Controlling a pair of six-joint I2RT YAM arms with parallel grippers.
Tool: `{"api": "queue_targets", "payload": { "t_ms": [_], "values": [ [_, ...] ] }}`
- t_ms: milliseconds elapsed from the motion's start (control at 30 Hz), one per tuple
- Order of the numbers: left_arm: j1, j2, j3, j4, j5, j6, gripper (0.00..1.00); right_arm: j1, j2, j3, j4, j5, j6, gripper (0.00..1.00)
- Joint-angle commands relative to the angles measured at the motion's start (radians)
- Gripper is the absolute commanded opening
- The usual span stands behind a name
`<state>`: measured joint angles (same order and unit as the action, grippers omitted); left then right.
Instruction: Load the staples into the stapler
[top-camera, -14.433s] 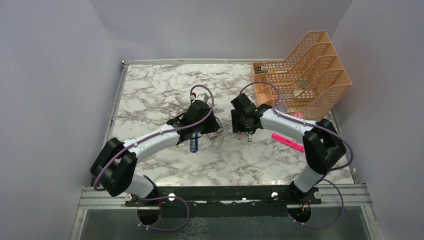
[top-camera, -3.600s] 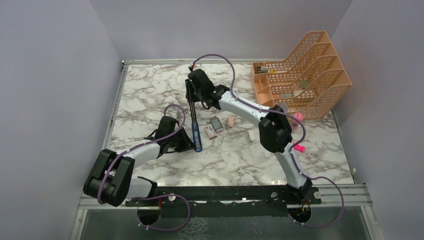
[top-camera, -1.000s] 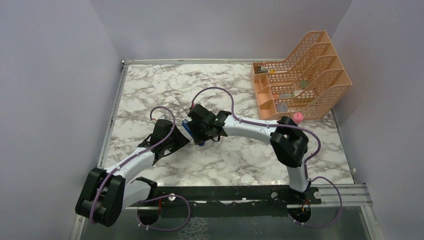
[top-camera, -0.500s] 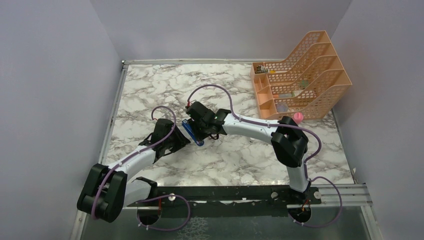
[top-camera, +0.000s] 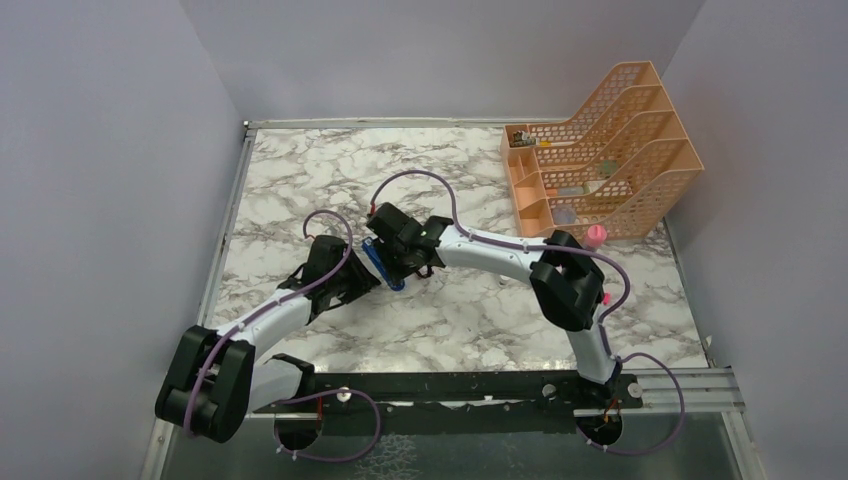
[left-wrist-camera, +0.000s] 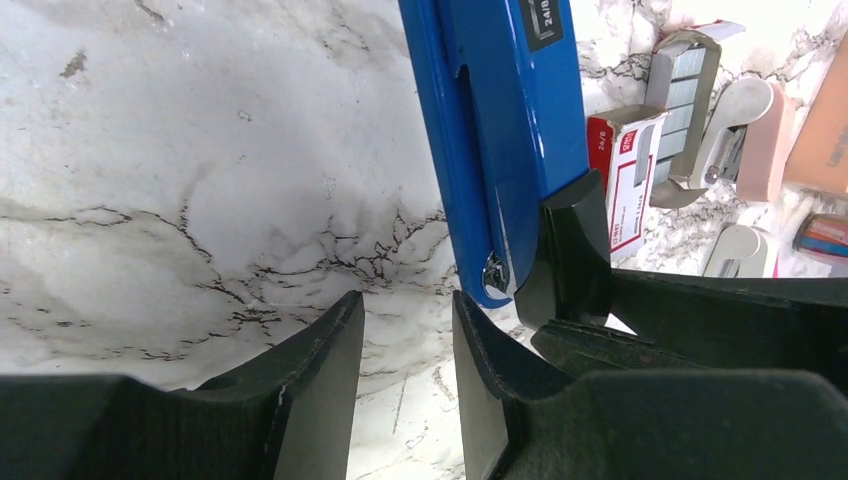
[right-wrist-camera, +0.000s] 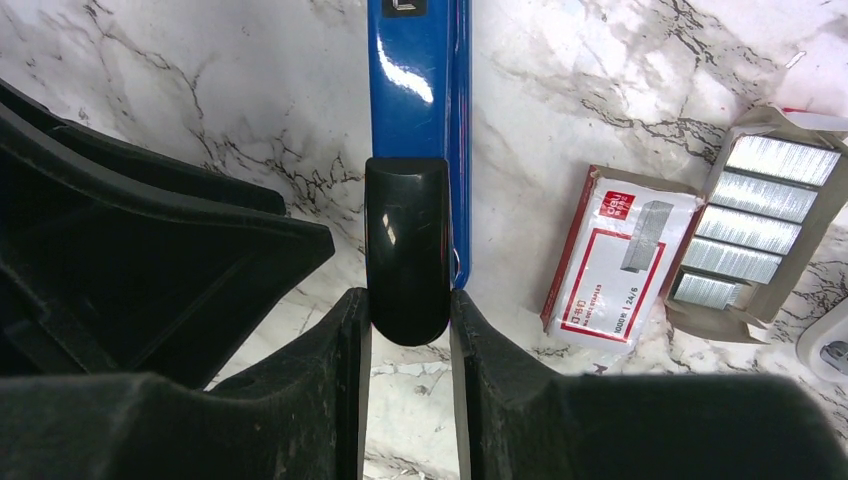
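- Right jaws, farther left on the desk (top-camera: 300, 180) than a moment ago, pinch the black rear end of the blue stapler (right-wrist-camera: 415, 80) lying mid-desk.
- Left jaws stand partly open, empty, beside it.
- Grey tray (right-wrist-camera: 712, 320) beside the staple box (right-wrist-camera: 610, 260) holds silvery staple strips (right-wrist-camera: 760, 200).

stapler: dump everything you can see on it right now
The stapler is slim, with a glossy blue body that looks like painted metal and a small 24/6 label. At the gripped end it has a silvery rivet and a rounded glossy black piece. No staple channel shows. It lies low on or over the marble table, around its middle. The right gripper is clamped on the black piece. The left gripper stands open beside that same end, holding nothing. The staple box lies alongside, apart.
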<state>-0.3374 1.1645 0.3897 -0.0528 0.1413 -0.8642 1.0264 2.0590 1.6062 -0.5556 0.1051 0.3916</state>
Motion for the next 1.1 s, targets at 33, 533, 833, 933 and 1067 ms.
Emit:
{"api": "queue_targets", "payload": {
  "t_ms": [33, 533, 833, 933, 1067],
  "values": [
    [0.009, -0.014, 0.054, -0.049, -0.021, 0.029, 0.39, 0.002, 0.018, 0.021, -0.032, -0.014, 0.013, 0.35],
    [0.011, -0.289, 0.285, -0.391, -0.265, 0.19, 0.75, 0.001, -0.403, -0.281, 0.166, 0.124, 0.022, 0.84],
    [0.011, -0.433, 0.554, -0.635, -0.378, 0.353, 0.99, 0.001, -0.832, -0.509, 0.048, 0.389, 0.049, 1.0],
    [0.011, -0.45, 0.648, -0.712, -0.411, 0.414, 0.99, 0.001, -0.985, -0.525, -0.005, 0.476, 0.053, 1.0],
    [0.011, -0.458, 0.767, -0.807, -0.448, 0.483, 0.99, 0.001, -1.166, -0.519, -0.048, 0.595, 0.019, 1.0]
  ]
}}
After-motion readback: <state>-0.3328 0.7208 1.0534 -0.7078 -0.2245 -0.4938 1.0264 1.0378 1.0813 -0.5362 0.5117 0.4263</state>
